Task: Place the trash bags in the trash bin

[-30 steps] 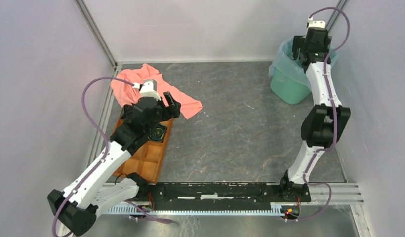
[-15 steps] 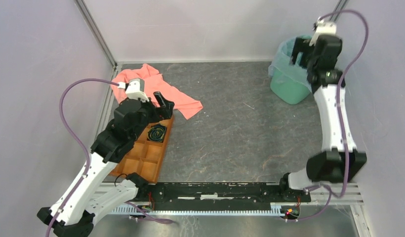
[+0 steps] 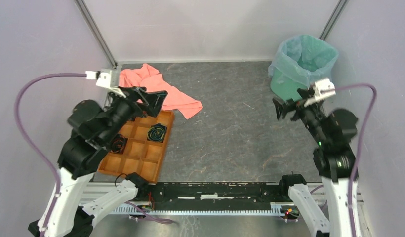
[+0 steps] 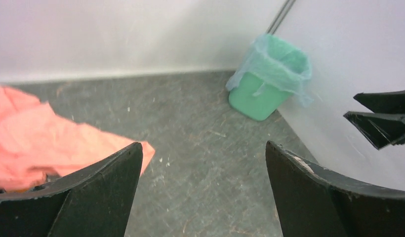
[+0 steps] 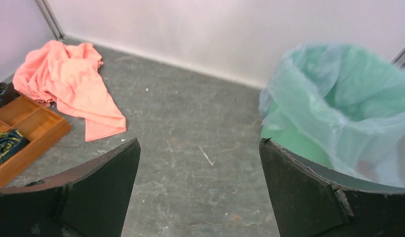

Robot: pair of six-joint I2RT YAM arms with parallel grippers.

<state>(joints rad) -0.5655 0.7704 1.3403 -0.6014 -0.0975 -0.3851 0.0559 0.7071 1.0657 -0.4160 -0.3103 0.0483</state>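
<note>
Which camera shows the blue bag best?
The right wrist view: the bag is close and large, draped over the bin rim. The top and left wrist views show it small and far.

The left arm (image 3: 60, 197), at eight o'clock in the overhead view, and the right arm (image 3: 341, 207), at four o'clock, have white links and bulky black joints. The left hand (image 3: 152, 98) and right hand (image 3: 288, 104) are black with broad tapered fingers (image 4: 97, 192). Mauve cables (image 3: 27, 98) leave small white wrist blocks (image 3: 104, 78).

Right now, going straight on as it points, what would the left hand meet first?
Probably the white wall beyond the tabletop; the mint-green plastic trash bin stands right of that line. Depth is uncertain.
</note>
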